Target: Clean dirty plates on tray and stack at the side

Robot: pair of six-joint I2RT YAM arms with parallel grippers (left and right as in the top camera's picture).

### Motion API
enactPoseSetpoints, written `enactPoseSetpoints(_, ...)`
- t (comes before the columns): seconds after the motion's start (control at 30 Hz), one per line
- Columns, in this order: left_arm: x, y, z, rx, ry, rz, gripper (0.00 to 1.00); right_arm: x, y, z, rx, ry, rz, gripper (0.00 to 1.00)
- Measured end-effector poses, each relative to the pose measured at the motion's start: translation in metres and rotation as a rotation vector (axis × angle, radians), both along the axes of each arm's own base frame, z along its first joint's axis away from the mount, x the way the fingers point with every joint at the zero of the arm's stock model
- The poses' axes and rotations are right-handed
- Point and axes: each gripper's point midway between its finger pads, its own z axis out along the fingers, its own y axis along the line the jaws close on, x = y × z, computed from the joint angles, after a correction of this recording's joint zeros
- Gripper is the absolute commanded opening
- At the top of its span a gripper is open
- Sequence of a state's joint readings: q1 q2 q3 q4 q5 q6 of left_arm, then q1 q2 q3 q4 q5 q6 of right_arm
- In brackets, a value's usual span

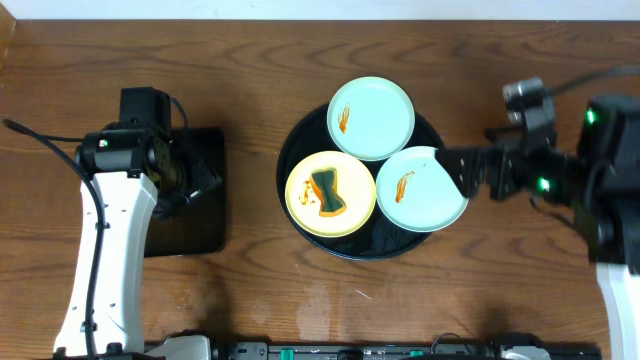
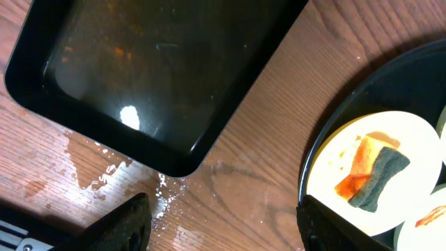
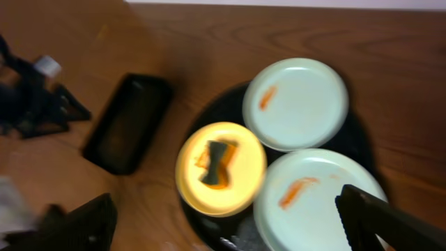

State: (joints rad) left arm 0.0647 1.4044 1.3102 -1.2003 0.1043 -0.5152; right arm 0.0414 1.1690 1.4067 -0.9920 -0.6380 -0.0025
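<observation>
The round black tray (image 1: 300,140) holds three plates. A mint plate (image 1: 371,118) with an orange smear sits at the back. A yellow plate (image 1: 331,193) carries sauce and a dark green and orange sponge (image 1: 328,192). A second smeared mint plate (image 1: 421,189) sits at the right, overhanging the rim. My right gripper (image 1: 460,172) is open at that plate's right edge; its wrist view shows the jaws (image 3: 233,230) spread wide over this plate (image 3: 317,202) and the yellow plate (image 3: 220,167). My left gripper (image 2: 223,226) is open and empty above the edge of the smaller black tray, left of the round one.
A smaller rectangular black tray (image 1: 190,215) lies at the left under my left arm; it also shows in the left wrist view (image 2: 153,70), wet inside. Water drops and white specks lie on the wood (image 2: 104,174) beside it. The tabletop (image 1: 500,290) surrounds both trays.
</observation>
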Motion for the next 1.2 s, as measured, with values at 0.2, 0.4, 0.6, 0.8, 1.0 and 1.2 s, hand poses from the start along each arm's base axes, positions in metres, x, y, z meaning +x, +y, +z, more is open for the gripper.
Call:
enactPoseSetpoints(0.2,-0.006,0.000,-0.001,-0.002,0.025,0.000,0.69,0.034,0.017,-0.030,0.050,0.130,-0.008,0.82)
enactPoseSetpoints(0.4,-0.006,0.000,-0.001,-0.001,0.025,-0.003,0.73,0.042,0.062,-0.101,-0.202,0.257,-0.009,0.93)
enactPoseSetpoints(0.6,-0.007,-0.001,-0.001,-0.002,0.028,-0.003,0.73,0.058,0.084,-0.175,-0.382,0.373,-0.087,0.99)
enactPoseSetpoints(0.8,-0.009,-0.001,-0.002,-0.002,0.038,-0.003,0.73,0.077,0.094,-0.220,-0.410,0.424,-0.141,0.93)
enactPoseSetpoints(1.0,-0.010,-0.001,-0.002,-0.002,0.042,-0.003,0.73,0.083,0.109,-0.257,-0.432,0.457,-0.131,0.51)
enactPoseSetpoints(1.2,-0.011,-0.001,-0.002,-0.003,0.046,-0.003,0.73,0.075,0.111,-0.290,-0.486,0.521,-0.113,0.57)
